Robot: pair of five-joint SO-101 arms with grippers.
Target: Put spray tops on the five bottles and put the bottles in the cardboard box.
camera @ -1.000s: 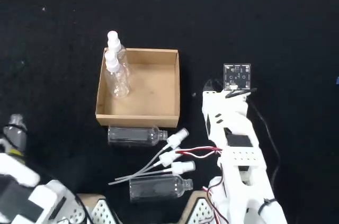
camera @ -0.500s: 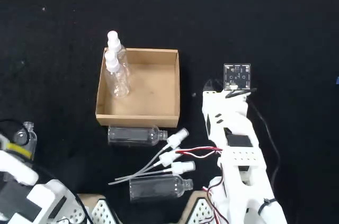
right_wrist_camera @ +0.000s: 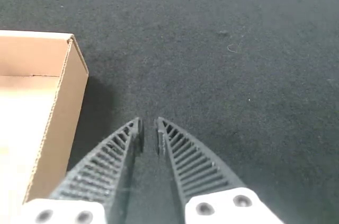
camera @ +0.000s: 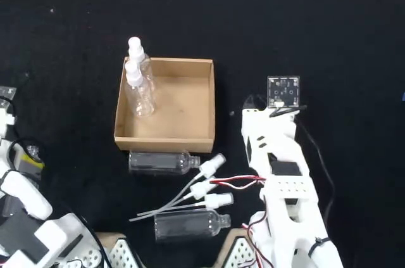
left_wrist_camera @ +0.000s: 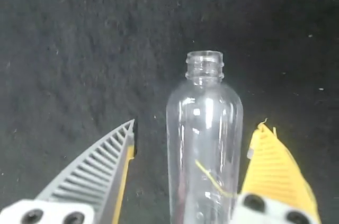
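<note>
At the left edge of the black surface (camera: 329, 40) the left arm is folded low, its pincer (camera: 21, 154) well apart from the box (camera: 166, 143). In the left wrist view that pincer (left_wrist_camera: 197, 125) is released. An uncapped clear bottle (left_wrist_camera: 205, 144) sits between the spread jaws, close against the yellow finger (left_wrist_camera: 271, 167), while a dark gap separates it from the grey finger (left_wrist_camera: 108, 167). The open neck points away from the wrist, and whether the bottle stands or lies cannot be told. Further right, the box is open, with two capped bottles (camera: 140, 89) upright against its left wall, one behind the other. Just in front of the box a bare bottle (camera: 161, 161) lies on its side with the neck to the right. A second one (camera: 191, 225) lies nearer the arm bases, also neck right. Between and just right of them three spray tops (camera: 211, 187) lie loose, their thin tubes trailing left. Right of these the right arm stretches forward and low over the surface, with its pincer (camera: 253, 103) just beside the box's right wall. Its wrist view shows the pincer (right_wrist_camera: 149, 123) clenched on nothing, the two dark fingers nearly meeting above bare surface, with the box wall (right_wrist_camera: 59, 113) alongside.
</note>
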